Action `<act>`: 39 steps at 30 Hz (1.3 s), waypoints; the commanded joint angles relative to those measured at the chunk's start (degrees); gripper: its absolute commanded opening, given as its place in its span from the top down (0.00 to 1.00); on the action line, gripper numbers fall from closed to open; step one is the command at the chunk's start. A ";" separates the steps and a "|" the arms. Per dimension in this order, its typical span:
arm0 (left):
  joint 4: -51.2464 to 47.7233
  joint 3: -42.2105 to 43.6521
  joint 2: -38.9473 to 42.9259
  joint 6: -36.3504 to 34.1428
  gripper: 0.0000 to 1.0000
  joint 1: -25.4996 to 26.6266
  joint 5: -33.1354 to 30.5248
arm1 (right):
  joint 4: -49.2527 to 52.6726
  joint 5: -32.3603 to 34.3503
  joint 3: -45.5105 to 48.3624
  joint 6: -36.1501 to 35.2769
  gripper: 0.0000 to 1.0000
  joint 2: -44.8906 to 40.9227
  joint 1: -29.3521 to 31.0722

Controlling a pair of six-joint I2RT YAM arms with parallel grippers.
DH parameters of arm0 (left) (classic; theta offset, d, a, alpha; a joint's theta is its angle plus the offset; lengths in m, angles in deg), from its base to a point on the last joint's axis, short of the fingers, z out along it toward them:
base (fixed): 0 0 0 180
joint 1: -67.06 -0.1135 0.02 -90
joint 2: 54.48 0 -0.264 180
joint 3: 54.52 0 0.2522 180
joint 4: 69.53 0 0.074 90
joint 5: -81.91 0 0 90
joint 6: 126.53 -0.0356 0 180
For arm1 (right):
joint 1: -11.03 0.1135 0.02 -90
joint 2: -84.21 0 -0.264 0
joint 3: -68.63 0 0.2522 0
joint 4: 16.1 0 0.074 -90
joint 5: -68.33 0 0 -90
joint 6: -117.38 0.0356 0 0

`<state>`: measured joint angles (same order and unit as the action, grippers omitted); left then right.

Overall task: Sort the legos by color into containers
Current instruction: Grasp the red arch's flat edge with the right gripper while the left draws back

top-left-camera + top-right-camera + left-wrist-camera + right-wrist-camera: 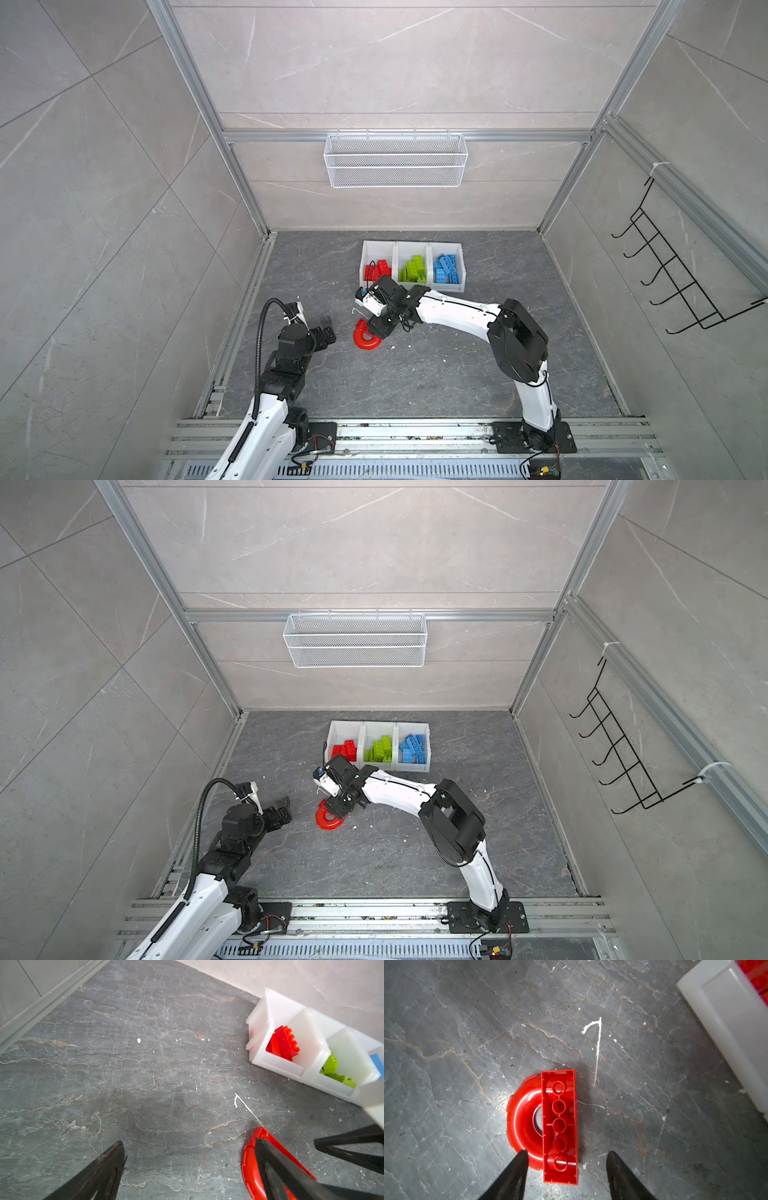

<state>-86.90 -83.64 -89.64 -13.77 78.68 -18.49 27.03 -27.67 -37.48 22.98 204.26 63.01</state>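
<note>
Red is the only colour lying outside the bins: one red arch piece (559,1126) rests on the dark grey stone-look tabletop (456,1032), tipped on its side so that the hollow underside with its row of round sockets faces the right wrist camera. It sits in front of the row of three joined white bins (411,248), near the leftmost one but apart from it. The step in hand looks like the pick of this last brick. The right gripper (568,1155) hangs over one end of the arch with its jaws parted and straddling it. One fingertip (522,1156) is at the curved edge and the other stands clear of the flat side, so nothing is clamped yet. The left gripper (326,328) is spread wide and empty, near the arch on its other side and not touching it in both top views. As I judge it, the next move calls for the right jaws to close squarely across the straight bar, lift, and carry the arch the short way to the leftmost bin, clearing its low front lip. That bin holds red bricks (378,269), the middle one lime green bricks (413,268) and the rightmost blue bricks (446,268), each colour unmixed as far as the top views show. The glossy curved side may slip in a skewed grip.
</note>
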 commanded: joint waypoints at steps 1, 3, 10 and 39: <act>2.76 0.28 3.55 0.61 0.00 -0.21 -1.26 | 4.83 2.61 -4.04 -2.52 0.38 3.63 0.31; 2.16 0.88 5.33 0.91 0.00 -0.26 -1.73 | 5.92 2.98 -6.19 -2.91 0.38 5.60 0.31; 0.28 1.26 8.46 1.08 0.00 -0.22 -3.86 | 9.17 3.13 -12.89 -3.99 0.39 11.91 0.74; -0.95 1.29 10.11 1.32 0.00 -0.19 -5.25 | 6.67 -0.78 -7.16 -4.25 0.38 1.06 1.51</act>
<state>-88.19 -82.26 -80.11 -13.51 78.64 -22.57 33.43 -29.97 -45.55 19.61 207.78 64.21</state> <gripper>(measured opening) 0.999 0.621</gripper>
